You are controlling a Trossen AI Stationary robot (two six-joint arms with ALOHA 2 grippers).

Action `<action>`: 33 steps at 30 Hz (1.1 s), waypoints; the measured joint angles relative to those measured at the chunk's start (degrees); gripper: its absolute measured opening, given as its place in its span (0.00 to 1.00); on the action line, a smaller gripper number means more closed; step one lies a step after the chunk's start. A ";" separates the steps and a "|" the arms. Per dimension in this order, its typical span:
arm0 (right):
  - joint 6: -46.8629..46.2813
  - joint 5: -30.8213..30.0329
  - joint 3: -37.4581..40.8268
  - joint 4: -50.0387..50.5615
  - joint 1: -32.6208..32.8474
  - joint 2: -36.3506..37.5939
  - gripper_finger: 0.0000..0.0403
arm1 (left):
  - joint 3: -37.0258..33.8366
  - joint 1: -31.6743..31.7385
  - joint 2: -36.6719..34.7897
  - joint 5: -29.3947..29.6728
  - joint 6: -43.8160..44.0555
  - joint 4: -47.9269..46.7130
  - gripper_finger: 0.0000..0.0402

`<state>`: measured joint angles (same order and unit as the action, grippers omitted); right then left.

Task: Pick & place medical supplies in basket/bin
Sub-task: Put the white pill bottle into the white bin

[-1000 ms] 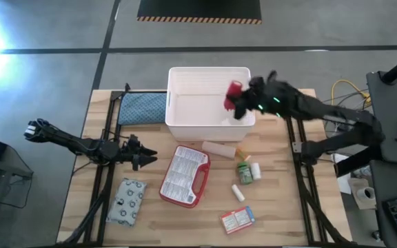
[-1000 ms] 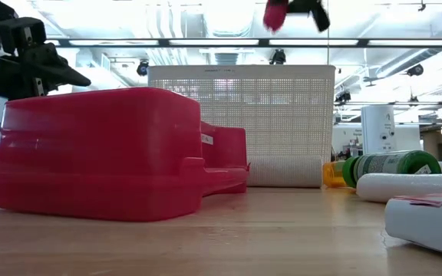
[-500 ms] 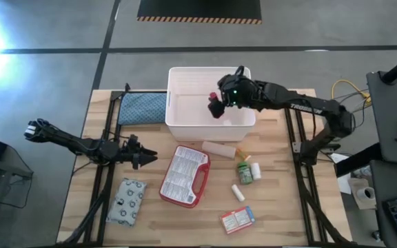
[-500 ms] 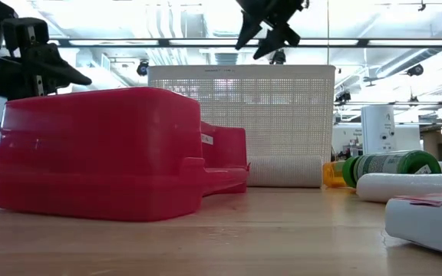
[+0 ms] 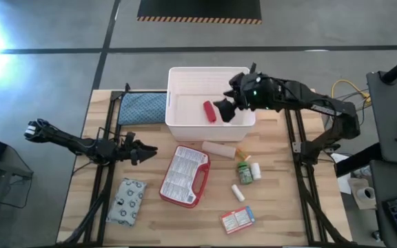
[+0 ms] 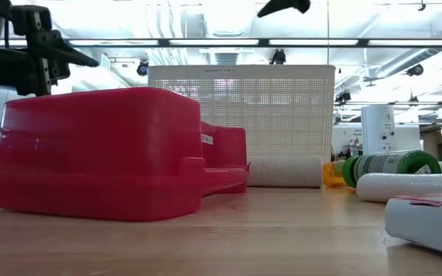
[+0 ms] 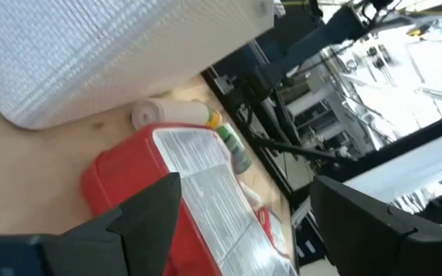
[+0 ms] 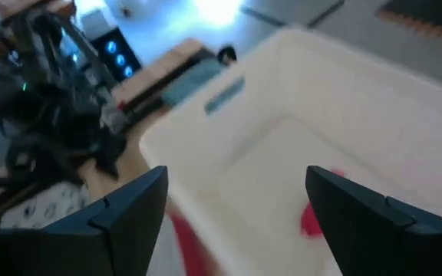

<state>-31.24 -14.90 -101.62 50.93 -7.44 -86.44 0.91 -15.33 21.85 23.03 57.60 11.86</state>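
Note:
The white bin (image 5: pixel 173 96) stands at the table's far middle. A red cylinder (image 5: pixel 209 111) lies on its floor, also seen in the right wrist view (image 8: pixel 313 218). My right gripper (image 5: pixel 225 110) hangs open above the bin's right half, touching nothing. My left gripper (image 5: pixel 142 149) stays open and level at the table's left, pointing at the red-edged case (image 5: pixel 185 176). A grey-white pouch (image 5: pixel 126 201), a beige roll (image 5: pixel 219 148), a green bottle (image 5: pixel 244 171), white tubes (image 5: pixel 238 192) and a small box (image 5: pixel 237 219) lie flat on the wood.
A blue quilted cloth pad (image 5: pixel 143 107) lies left of the bin. Dark frame rails run along the table's left and right sides. Bare wood shows along the near edge, between the pouch and the small box.
My right gripper carried the red cylinder from the bin's right rim over the bin, opened and let go. The cylinder has fallen and now lies on the bin's floor. The gripper still hangs above the bin.

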 joint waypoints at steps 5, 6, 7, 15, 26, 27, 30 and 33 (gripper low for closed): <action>-10.94 0.82 -0.34 12.38 5.72 -0.50 0.72 | -0.02 0.00 0.31 2.83 1.33 -0.04 0.67; -13.90 1.20 -0.28 14.86 6.99 -0.65 0.72 | -0.02 0.00 0.31 2.80 2.10 0.01 0.67; -17.23 1.69 -0.26 17.01 8.48 -0.77 0.72 | -0.02 0.00 0.35 2.51 2.14 0.04 0.67; -44.41 3.57 1.76 28.04 22.16 -4.11 0.73 | -0.02 -0.02 0.35 -6.56 -1.70 -0.01 0.67; -76.38 14.10 10.18 35.69 32.56 -12.83 0.72 | -0.24 -0.02 0.37 -12.99 -2.45 -0.05 0.67; -77.31 15.00 11.70 35.67 32.92 -13.26 0.72 | -0.24 -0.02 0.37 -13.00 -2.45 -0.07 0.67; -78.35 16.79 16.99 34.64 33.05 -12.60 0.71 | -0.24 -0.02 0.37 -13.20 -2.45 -0.07 0.67; -80.00 15.93 24.26 29.01 32.21 -9.08 0.70 | -0.24 -0.02 0.37 -13.53 -2.43 -0.07 0.67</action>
<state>-111.23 1.04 -77.36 79.94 24.77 -95.51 0.67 -15.35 22.22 9.50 55.17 11.79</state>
